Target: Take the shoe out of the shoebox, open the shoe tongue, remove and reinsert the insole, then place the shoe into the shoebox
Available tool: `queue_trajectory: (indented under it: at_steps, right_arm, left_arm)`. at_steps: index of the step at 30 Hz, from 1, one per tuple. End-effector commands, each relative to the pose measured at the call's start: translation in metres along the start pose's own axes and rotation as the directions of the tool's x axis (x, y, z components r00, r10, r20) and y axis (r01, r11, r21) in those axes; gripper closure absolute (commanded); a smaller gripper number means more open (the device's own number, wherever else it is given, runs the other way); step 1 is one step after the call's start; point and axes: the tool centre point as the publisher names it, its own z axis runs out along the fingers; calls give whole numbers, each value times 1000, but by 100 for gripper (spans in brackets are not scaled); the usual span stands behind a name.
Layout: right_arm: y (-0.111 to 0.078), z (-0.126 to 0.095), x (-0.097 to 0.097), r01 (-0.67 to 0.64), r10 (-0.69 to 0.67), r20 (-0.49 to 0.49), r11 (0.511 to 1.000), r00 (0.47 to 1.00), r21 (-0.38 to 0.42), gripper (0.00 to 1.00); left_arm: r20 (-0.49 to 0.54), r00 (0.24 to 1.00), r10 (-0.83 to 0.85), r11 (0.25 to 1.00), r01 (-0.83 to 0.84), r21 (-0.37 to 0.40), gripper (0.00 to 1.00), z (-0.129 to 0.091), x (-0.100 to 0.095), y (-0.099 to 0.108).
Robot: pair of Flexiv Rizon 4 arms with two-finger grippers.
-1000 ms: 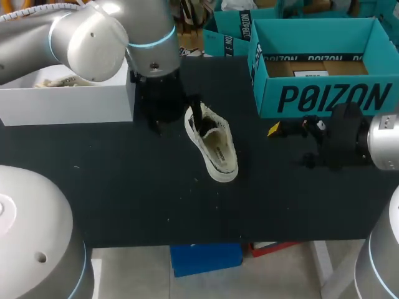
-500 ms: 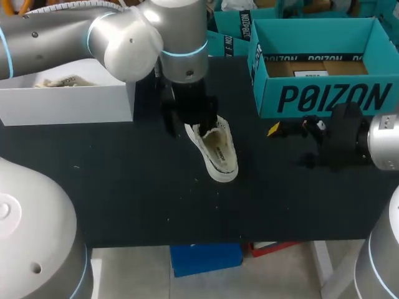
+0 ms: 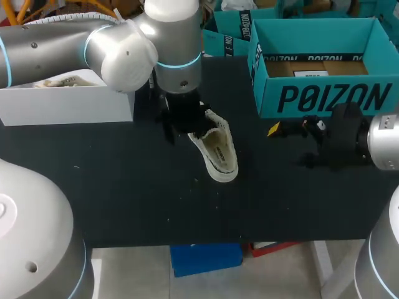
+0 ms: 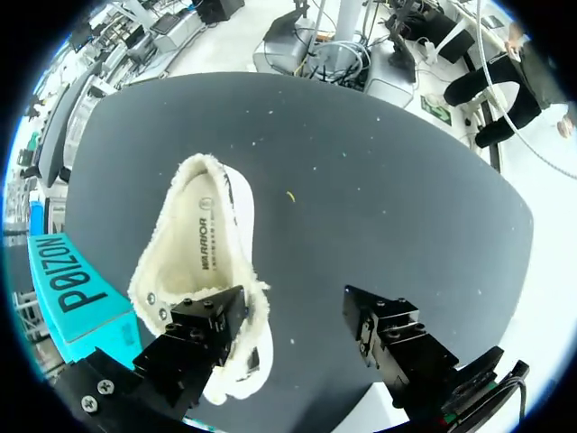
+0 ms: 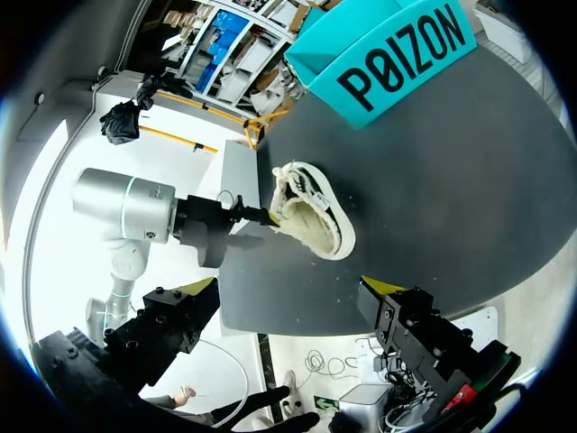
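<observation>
Left wrist view, unlike head view, shows left gripper (image 4: 293, 314) spread wide, one finger overlapping the shoe (image 4: 194, 239).

Left arm (image 3: 118, 50) over middle; left pincer (image 4: 293, 311) pointing down, spread; right pincer (image 5: 288, 293) tilted, spread.

Cream-white shoe (image 3: 217, 149) with black side print; teal shoebox (image 3: 324, 93) with black lettering; black, faintly speckled tabletop (image 3: 124, 187); plain white box (image 3: 68, 106); black right pincer (image 5: 290, 293) tipped yellow.

Cream shoe (image 3: 219, 152) sole-down, perhaps slightly tilted; open teal shoebox (image 3: 330, 96) nearby
</observation>
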Motion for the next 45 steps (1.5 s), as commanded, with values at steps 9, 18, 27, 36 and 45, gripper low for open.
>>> queue_trajectory:
  at_steps: [9, 18, 27, 36, 45]
  right_arm:
    - [0, 1, 1, 0, 0, 1, 1000, 1000, 0, 0]
    - [0, 1, 1, 0, 0, 1, 1000, 1000, 0, 0]
    - [0, 1, 1, 0, 0, 1, 1000, 1000, 0, 0]
    - [0, 1, 1, 0, 0, 1, 1000, 1000, 0, 0]
    - [0, 1, 1, 0, 0, 1, 1000, 1000, 0, 0]
  left_arm:
    - [33, 996, -86, 996, 87, -17, 22, 9, -8, 17]
    - [80, 993, -90, 995, 93, -33, 28, 10, -14, 20]
    - [134, 984, -121, 992, 124, -16, 47, 30, -13, 14]
    - [161, 970, -184, 981, 191, -33, 50, 38, -20, 19]
    - [171, 968, -186, 982, 191, -11, 58, 40, -26, 13]
